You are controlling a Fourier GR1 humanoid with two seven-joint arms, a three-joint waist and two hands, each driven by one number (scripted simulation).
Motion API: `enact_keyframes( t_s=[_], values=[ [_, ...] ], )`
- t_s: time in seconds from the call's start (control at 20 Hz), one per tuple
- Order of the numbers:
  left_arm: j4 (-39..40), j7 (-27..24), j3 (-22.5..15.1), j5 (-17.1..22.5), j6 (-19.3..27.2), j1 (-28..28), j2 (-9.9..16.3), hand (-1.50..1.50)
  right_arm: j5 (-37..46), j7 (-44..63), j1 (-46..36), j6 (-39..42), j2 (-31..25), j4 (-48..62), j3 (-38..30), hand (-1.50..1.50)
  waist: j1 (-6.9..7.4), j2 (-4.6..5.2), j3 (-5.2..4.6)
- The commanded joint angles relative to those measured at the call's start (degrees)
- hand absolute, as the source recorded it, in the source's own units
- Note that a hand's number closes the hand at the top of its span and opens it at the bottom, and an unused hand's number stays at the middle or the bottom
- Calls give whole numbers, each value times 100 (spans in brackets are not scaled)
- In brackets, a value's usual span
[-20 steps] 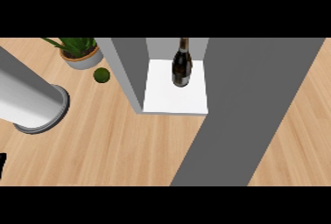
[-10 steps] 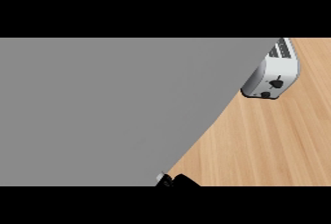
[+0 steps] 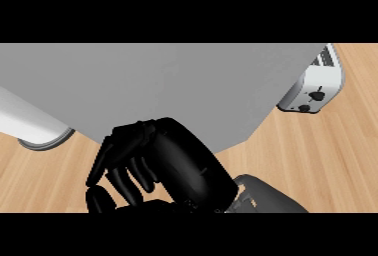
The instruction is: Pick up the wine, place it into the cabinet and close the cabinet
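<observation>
Head view: my right robot hand (image 3: 173,165) fills the lower middle of the picture, black, with its back turned up toward me. Its forearm (image 3: 269,197) comes in from the lower edge, a little right of centre, and slants up and to the left to meet it. The fingers (image 3: 122,172) fan out toward the lower left, loosely bent and spread apart, and I see nothing between them, so the robot hand is relaxed and holding nothing. The knuckles lie over the lower edge of a broad grey panel, but I cannot tell whether they touch it or only hang in front of it.

That panel is the cabinet (image 3: 170,85). It takes up most of the upper picture as one flat grey face, and its right edge runs slanting down toward my robot hand. The wine does not show here, so I cannot tell where it stands.

At the upper right a toaster (image 3: 314,87) sits on the wooden worktop (image 3: 325,155), just beside the cabinet's right edge, with two dark knobs on its near end. At the left a pale cylinder (image 3: 29,125) pokes out from under the grey face, its round end near the worktop.
</observation>
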Motion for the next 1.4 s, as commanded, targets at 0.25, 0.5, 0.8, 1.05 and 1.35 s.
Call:
enact_keyframes(
  t_s=[0.25, 0.5, 0.8, 1.05, 1.35],
  values=[
    [41, 620, 23, -147, -40, -289, -171, -150, 27, -947, -896, 405, -42, 1747, -1027, 150, -146, 27, 7],
    [80, 730, -402, -536, 43, -575, -485, -150, -186, -1345, -1405, 761, -229, 2683, -1844, 150, -136, 28, 6],
    [-227, 1242, -789, -570, 649, -1168, -486, -150, -171, -2184, -1297, 1098, -509, 3389, -2022, 150, -145, 76, 10],
    [9, 1274, -1033, -821, 918, -1590, -635, -150, -173, -2332, -1441, 1263, -828, 3586, -2242, 150, -179, 102, 10],
    [332, 1248, -1460, -1147, 1141, -2039, -905, -150, -234, -2475, -1409, 1396, -911, 3656, -2268, 150, -240, 107, 6]
  ],
)
